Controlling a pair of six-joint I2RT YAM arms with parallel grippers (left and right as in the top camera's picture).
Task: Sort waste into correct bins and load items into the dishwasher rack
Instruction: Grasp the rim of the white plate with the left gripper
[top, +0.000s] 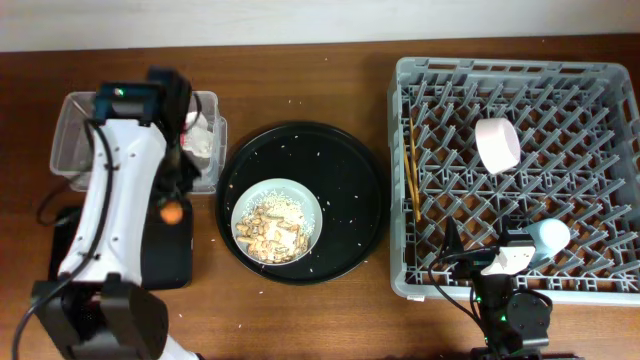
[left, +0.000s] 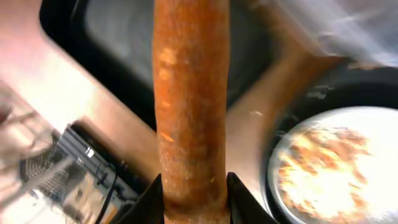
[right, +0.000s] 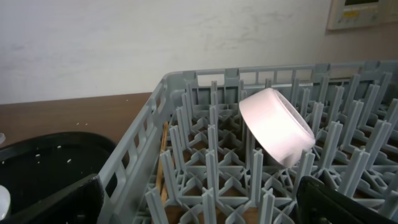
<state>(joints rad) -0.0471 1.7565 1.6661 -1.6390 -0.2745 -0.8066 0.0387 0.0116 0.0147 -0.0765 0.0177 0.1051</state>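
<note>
- Left gripper (left: 194, 199) is clamped on the orange carrot stick (left: 189, 106), held over the shallow black tray (top: 170, 260) beside the clear tub (top: 65, 150).
- Tub: crumpled white tissue (top: 203, 142).
- Round black tray (top: 350, 180): wide white bowl (top: 290, 188) with rice scraps (top: 272, 232).
- Rack (top: 510, 68): chopsticks (top: 412, 165), tilted small white bowl (top: 497, 143), light-blue cup (top: 550, 235).
- The right wrist view and the overhead both show the right gripper (right: 205, 208) spread wide, holding nothing; only the overhead shows the cup.

Your wooden table (top: 300, 70) carries: clear tub (top: 65, 150) far left, shallow black tray (top: 168, 255) near left, round black tray (top: 355, 180) centre, grey rack (top: 400, 180) right.
</note>
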